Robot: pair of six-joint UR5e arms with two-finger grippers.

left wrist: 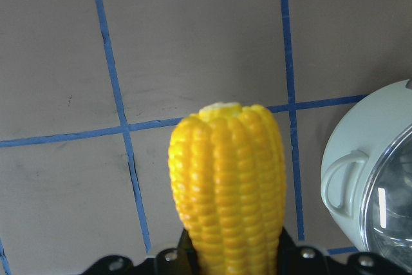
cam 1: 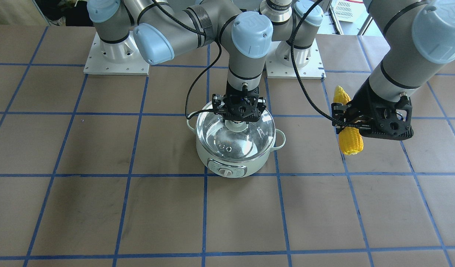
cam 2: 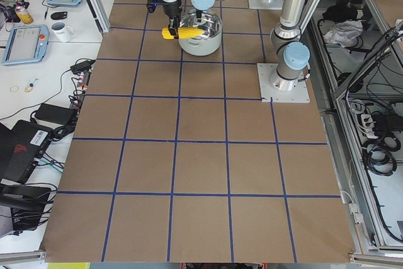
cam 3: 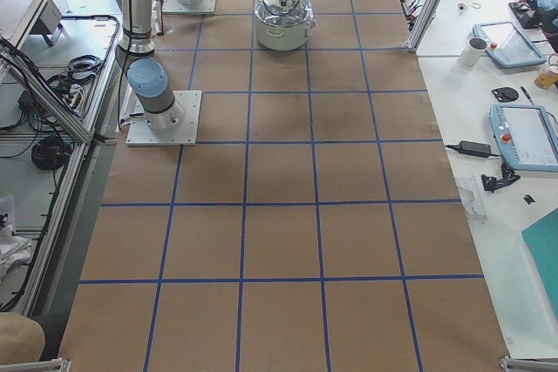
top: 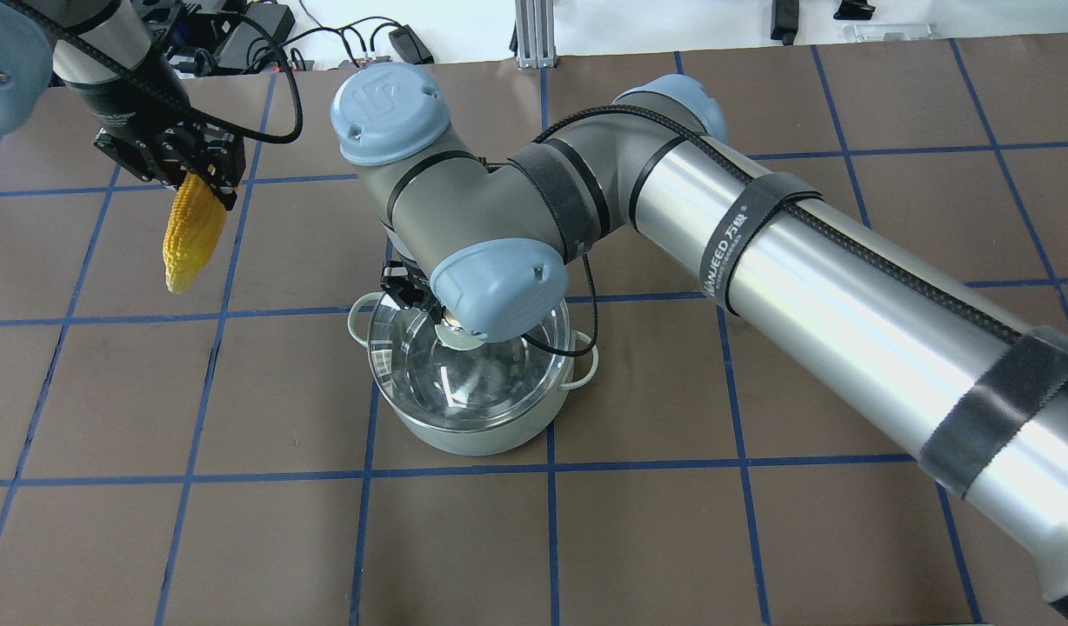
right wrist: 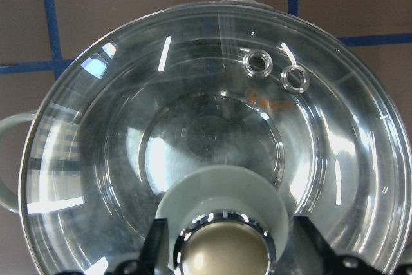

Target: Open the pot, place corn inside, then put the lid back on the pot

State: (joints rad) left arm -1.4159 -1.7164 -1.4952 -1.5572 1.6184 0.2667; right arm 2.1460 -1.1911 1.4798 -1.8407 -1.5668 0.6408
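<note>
The mint-green pot (cam 1: 227,171) stands mid-table with the glass lid (cam 1: 249,142) resting on it. My right gripper (cam 1: 238,120) is straight above the lid. In the right wrist view its jaws stand open on either side of the beige-topped knob (right wrist: 225,252), with a gap on each side. My left gripper (cam 1: 351,120) is shut on the yellow corn (cam 1: 349,142) and holds it in the air, off to the pot's side. In the overhead view the corn (top: 190,239) hangs with its pointed tip down, left of the pot (top: 464,442). The left wrist view shows the corn (left wrist: 225,185) and the pot's edge (left wrist: 347,172).
The brown table (cam 1: 101,207) carries a blue tape grid. Two white arm base plates (cam 1: 114,61) sit at the robot's side. A black cable (cam 1: 198,85) loops over the pot's back rim. Side desks with tablets (cam 3: 523,137) and a mug (cam 3: 478,48) flank the table.
</note>
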